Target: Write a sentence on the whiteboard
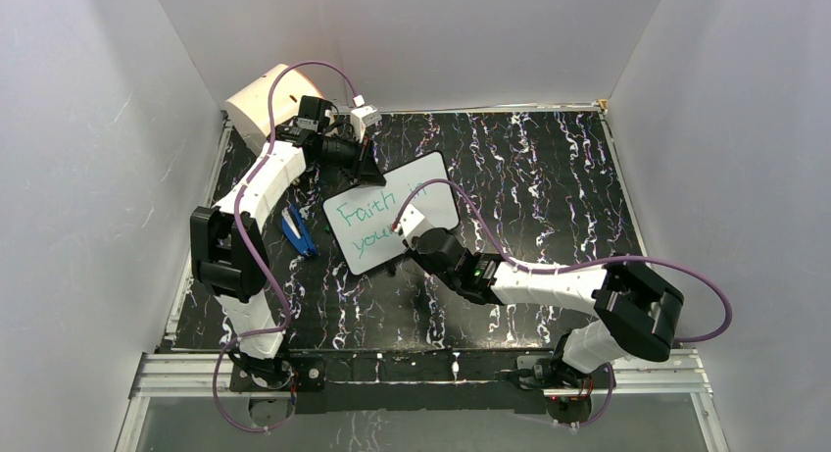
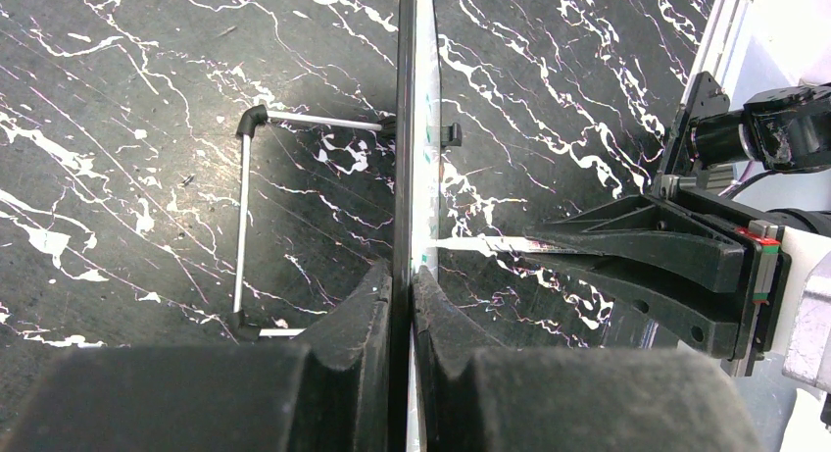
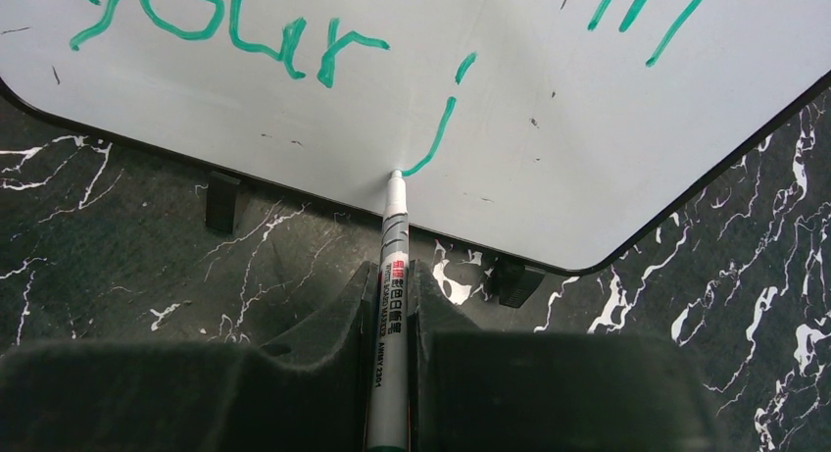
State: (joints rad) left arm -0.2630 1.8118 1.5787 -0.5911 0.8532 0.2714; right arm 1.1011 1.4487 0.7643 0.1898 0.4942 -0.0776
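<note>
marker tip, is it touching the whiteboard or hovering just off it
Touching. The right wrist view shows the marker, clamped in the right gripper, with its tip meeting the whiteboard exactly where the green stroke ends, no gap.

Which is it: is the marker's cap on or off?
Off. In the right wrist view the marker shows a bare white tip, touching the whiteboard at the lower end of a green stroke.

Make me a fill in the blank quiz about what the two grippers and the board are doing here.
1. The right gripper is shut on a ____.
2. The sentence is written in ____.
3. The left gripper clamps the ____'s edge.

Missing words: marker; green; whiteboard.
</note>
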